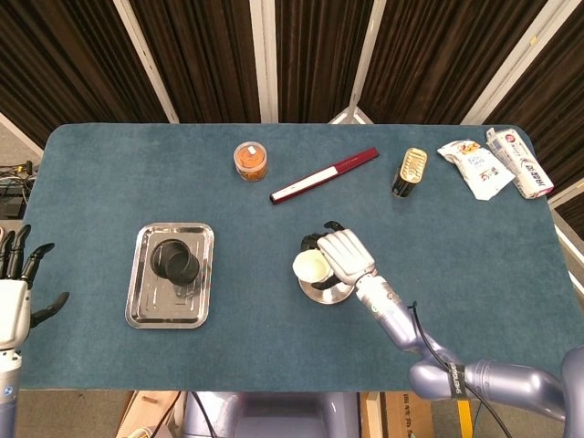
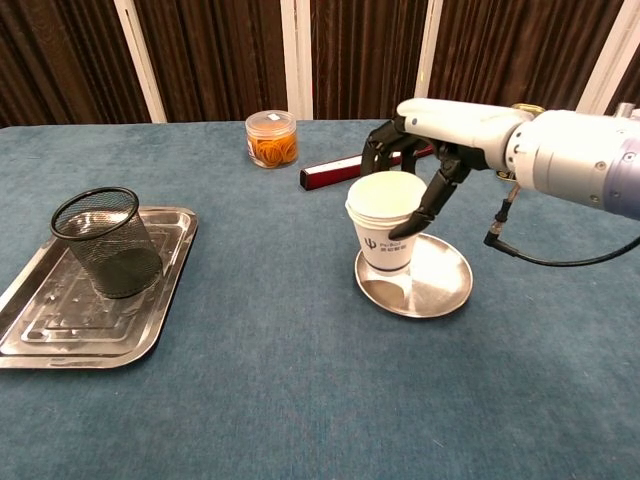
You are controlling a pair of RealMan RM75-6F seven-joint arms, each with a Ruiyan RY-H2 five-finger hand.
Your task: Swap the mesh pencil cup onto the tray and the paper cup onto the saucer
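Right robot hand (image 2: 425, 150) wraps the paper cup (image 2: 385, 222) from above and behind, dark fingers (image 2: 432, 195) curled down its side, gripping it upright just over the saucer (image 2: 440, 290); chest view shows the cup base at the saucer's 9 o'clock part, cannot tell if it touches the metal or hangs a hair above. In head view the same robot hand (image 1: 345, 255) covers most of the saucer (image 1: 321, 290), cup mouth (image 1: 310, 266) showing at the hand's 9 o'clock. Left robot hand (image 1: 16, 294) sits off the counter's 8 o'clock edge, fingers spread, holding nothing; not seen in chest view. Mesh pencil cup (image 2: 107, 243) stands upright on the tray (image 2: 60, 345), toward the tray's far end, well apart from the saucer at its 9 o'clock; head view shows mesh cup (image 1: 175, 260) in the upper half of the tray (image 1: 148, 306). Beyond the saucer at 12 o'clock lies a long red-and-white box (image 1: 324, 174), tilted. Clear jar with orange contents (image 2: 272, 138) at 11 o'clock, near the box's left end. Gold tin can (image 1: 411, 172) upright at 1 o'clock. Two snack packets (image 1: 497, 165) at the counter's (image 1: 109, 173) far 2 o'clock corner. Counter top is blue-green cloth.
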